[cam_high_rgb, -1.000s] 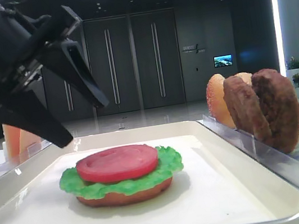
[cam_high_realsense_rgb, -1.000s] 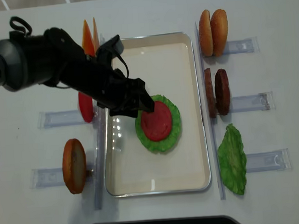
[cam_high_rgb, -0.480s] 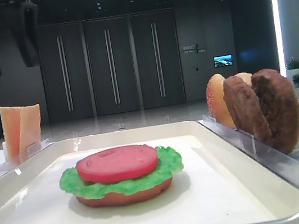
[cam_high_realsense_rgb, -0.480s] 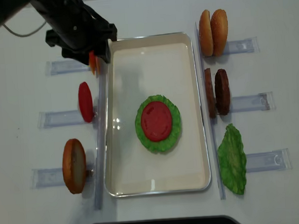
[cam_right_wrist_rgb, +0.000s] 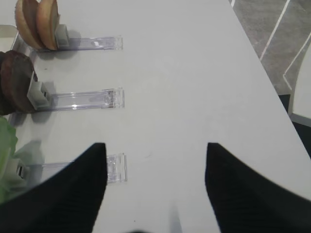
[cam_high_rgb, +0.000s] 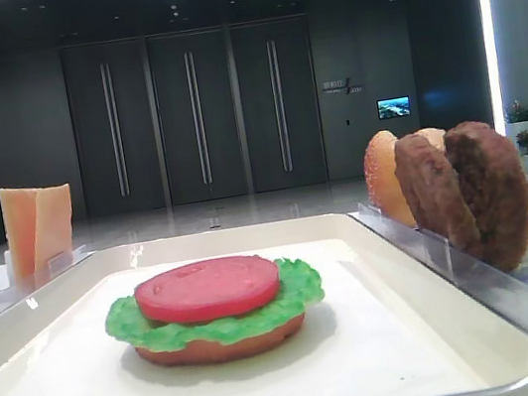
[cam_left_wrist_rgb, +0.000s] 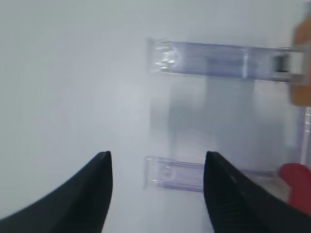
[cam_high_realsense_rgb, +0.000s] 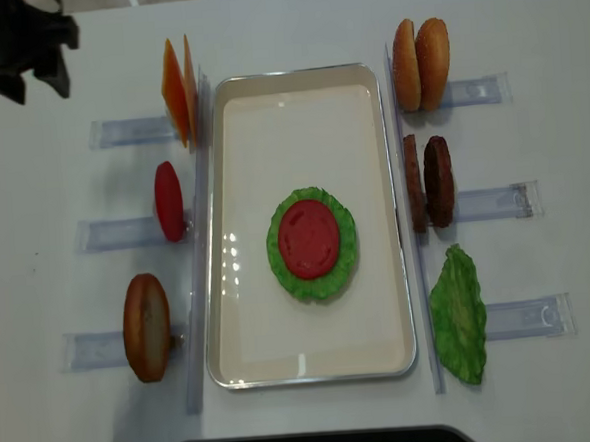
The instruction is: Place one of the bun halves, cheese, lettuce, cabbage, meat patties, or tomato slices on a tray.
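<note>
Since the earlier frames, the left arm has withdrawn from above the stack to the far left corner of the white desk [cam_high_realsense_rgb: 293, 21]; its black left claw [cam_left_wrist_rgb: 155, 194] now hangs spread and empty over bare desk, near two clear plastic holders [cam_left_wrist_rgb: 218, 60].

On the large shallow white rectangular tray [cam_high_realsense_rgb: 298, 111] lies a stack: a flat red round tomato slice [cam_high_realsense_rgb: 309, 238] on a bright green ruffled lettuce leaf [cam_high_realsense_rgb: 344, 240], which rests on a tan flat bun half [cam_high_rgb: 222, 346].

Left of the tray, standing upright in holders: thin pale-orange square cheese slices [cam_high_realsense_rgb: 178, 103], a second red tomato slice [cam_high_realsense_rgb: 169, 201], and an orange-tan round bun half [cam_high_realsense_rgb: 146, 326].

Right of the tray: two domed tan bun halves [cam_high_realsense_rgb: 422, 63], two thick dark-brown rough meat patties [cam_high_realsense_rgb: 428, 182], and a second green leaf [cam_high_realsense_rgb: 459, 315].

The black right claw [cam_right_wrist_rgb: 153, 187] is spread, holding nothing, above the desk just beside a clear holder [cam_right_wrist_rgb: 114, 167].
</note>
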You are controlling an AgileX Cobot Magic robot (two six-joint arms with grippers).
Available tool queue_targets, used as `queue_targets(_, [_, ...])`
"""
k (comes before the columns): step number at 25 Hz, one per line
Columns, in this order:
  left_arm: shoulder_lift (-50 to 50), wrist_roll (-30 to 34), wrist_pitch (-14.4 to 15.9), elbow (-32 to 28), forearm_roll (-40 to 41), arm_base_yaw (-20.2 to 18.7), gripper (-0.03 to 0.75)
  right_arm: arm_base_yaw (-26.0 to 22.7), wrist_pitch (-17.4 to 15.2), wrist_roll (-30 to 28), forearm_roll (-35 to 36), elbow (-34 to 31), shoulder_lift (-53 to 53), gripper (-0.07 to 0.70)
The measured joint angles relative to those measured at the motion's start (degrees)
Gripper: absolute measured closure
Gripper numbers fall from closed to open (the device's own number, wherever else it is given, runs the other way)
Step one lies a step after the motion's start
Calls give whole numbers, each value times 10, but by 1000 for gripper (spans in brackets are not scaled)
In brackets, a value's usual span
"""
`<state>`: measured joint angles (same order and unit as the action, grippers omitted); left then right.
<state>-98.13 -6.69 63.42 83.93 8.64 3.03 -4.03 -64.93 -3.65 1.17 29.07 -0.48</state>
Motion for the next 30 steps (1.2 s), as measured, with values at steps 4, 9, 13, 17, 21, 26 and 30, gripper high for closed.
queue_targets(4, [13, 42, 17, -21, -1, 61, 269, 0, 0, 0, 1, 0, 0, 210])
queue_targets(9, [151, 47, -29, -204, 0, 75, 299, 0, 0, 0, 1, 0, 0, 210])
queue_targets(13, [301, 71, -51, -352, -30, 70, 303, 0, 0, 0, 1, 0, 0, 210])
queue_targets(17, [431, 86, -74, -430, -68, 23, 303, 0, 0, 0, 1, 0, 0, 210])
queue_targets(21, [522, 87, -59, -456, -81, -13, 303, 0, 0, 0, 1, 0, 0, 210])
queue_targets(26, [633, 88, -43, -497, -86, -17, 310, 0, 0, 0, 1, 0, 0, 210])
queue_targets(30, [712, 90, -30, -555, -86, -17, 324, 0, 0, 0, 1, 0, 0, 210])
